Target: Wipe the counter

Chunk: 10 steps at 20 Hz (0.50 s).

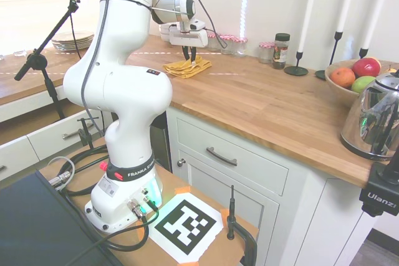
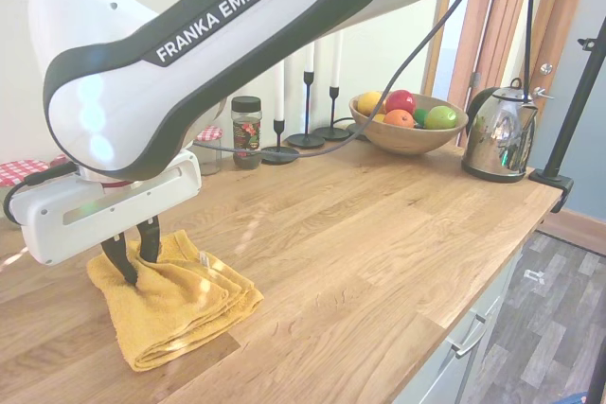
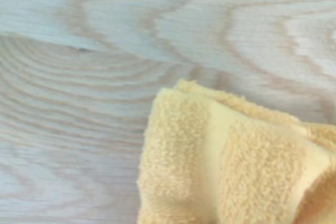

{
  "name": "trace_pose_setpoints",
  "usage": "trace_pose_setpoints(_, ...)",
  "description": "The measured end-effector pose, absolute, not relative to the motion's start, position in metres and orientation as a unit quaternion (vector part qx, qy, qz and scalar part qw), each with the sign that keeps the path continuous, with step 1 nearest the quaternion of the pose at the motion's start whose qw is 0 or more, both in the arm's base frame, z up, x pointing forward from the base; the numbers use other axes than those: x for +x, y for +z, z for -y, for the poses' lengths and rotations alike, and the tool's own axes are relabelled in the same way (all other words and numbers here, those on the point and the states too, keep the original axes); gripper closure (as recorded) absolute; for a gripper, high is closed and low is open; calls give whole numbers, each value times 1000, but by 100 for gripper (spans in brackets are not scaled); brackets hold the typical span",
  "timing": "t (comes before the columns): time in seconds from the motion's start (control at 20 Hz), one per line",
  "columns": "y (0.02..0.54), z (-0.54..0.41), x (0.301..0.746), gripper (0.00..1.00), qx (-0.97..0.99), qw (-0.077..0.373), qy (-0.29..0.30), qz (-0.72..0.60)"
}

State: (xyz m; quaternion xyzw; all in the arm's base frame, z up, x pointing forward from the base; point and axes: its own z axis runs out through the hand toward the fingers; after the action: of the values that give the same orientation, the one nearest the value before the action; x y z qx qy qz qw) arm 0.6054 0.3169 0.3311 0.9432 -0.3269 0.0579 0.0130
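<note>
From the first exterior view, we see the tool [image 1: 194, 60] pinning a folded yellow towel [image 1: 185, 67] on the bench [image 1: 262, 101]. The second shows its fingers [image 2: 119, 260] narrowed, pinching a fold for wiping. Our wrist view shows terry cloth over woodgrain.

"FRANKA EMIKA" in white letters on the dark band of the arm's forearm link [image 2: 222, 11], "FRANKA" and the start of a further word on the dark ring at the arm's base [image 1: 129, 172], "Ulanzi" in white on a black camera mount [image 1: 380, 199]
</note>
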Motion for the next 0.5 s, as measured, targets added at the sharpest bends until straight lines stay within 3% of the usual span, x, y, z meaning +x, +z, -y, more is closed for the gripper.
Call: trace_pose_setpoints(0.5,332,-320,604,0,944,12,58,324)
